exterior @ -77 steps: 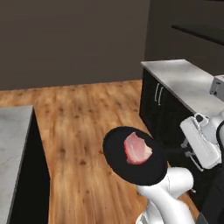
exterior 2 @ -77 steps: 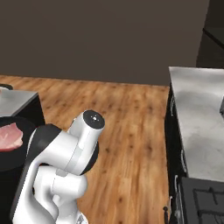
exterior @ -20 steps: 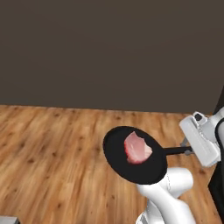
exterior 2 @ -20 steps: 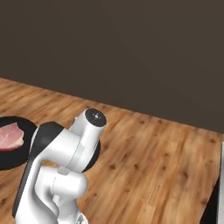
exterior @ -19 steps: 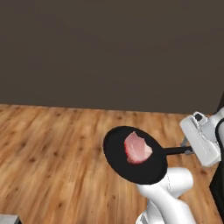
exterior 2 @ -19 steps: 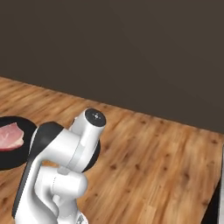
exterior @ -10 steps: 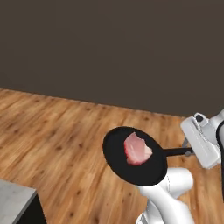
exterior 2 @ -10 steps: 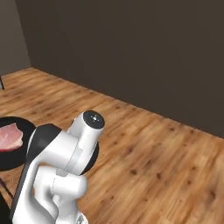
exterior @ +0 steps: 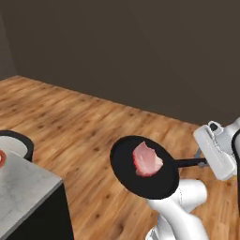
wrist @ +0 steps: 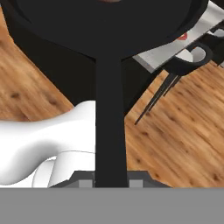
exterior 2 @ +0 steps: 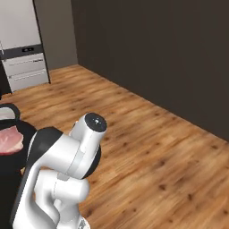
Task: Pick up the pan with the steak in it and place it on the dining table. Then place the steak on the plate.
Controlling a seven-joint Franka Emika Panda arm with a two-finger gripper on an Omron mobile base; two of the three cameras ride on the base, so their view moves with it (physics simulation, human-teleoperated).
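The black pan (exterior: 140,176) hangs level in the air in front of the arm, with the pink steak (exterior: 146,159) lying near its middle. My gripper (exterior: 202,162) is shut on the end of the thin straight handle (wrist: 111,122), which runs up the hand view to the pan's near rim. In the right base view the steak (exterior 2: 9,139) peeks out at the left edge behind the arm. The dining table (exterior: 23,187), marbled top over dark sides, shows a corner at lower left. A sliver of the plate's red rim (exterior: 1,158) lies on it.
A round black-framed stool (exterior: 16,142) stands beside the table's far corner, and its thin legs (wrist: 164,89) show under the pan. Wooden floor (exterior: 70,117) stretches to a dark wall. A steel fridge (exterior 2: 22,44) stands at the far left.
The whole picture has swung as the base turned: the table corner, plate rim and stool have come in at the left. The pan and steak keep their place relative to the arm.
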